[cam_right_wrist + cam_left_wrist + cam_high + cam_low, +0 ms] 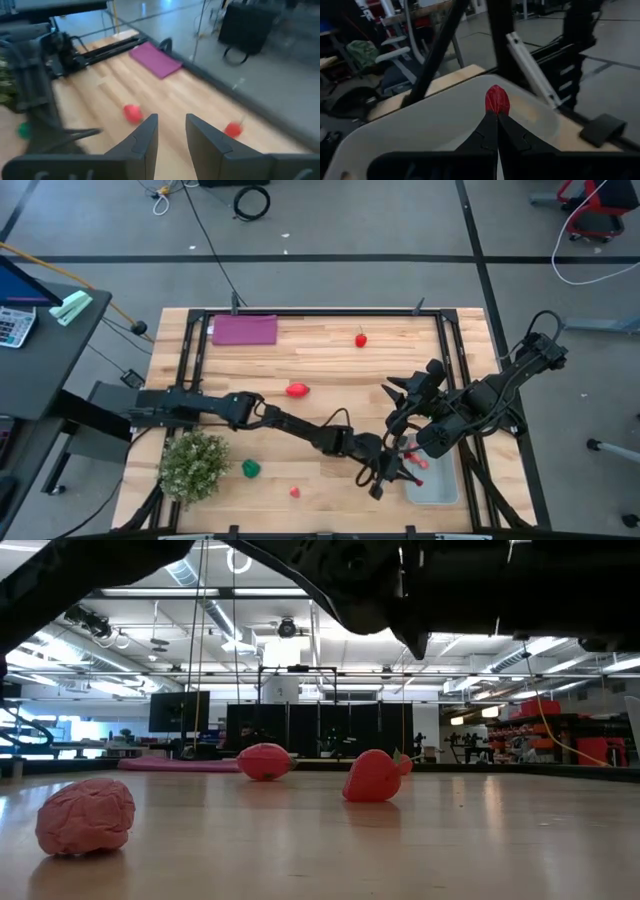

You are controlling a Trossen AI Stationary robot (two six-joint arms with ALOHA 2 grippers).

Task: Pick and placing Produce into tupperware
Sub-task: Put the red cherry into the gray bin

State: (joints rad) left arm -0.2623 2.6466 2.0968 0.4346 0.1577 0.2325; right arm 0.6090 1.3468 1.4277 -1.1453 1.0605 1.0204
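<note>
The tupperware lies at the table's near right; the left wrist view shows its pale inside. My left gripper reaches over its left rim, shut on a small red produce piece. My right gripper hovers open and empty farther back, pointing toward the far left. Loose produce lies on the table: a red piece, a pink-red piece, a green piece and a small red piece. Small red pieces show at the tupperware's far end. My left gripper pinches the red piece by its near end between its two fingertips. Most of the piece sticks out beyond the tips. It is held over the inside of the tupperware; whether it touches the bottom I cannot tell.
A bushy pale-green plant stands at the near left. A flat purple rectangle lies at the far left. A dark frame runs along the table's edges. The low view shows produce pieces on the wood.
</note>
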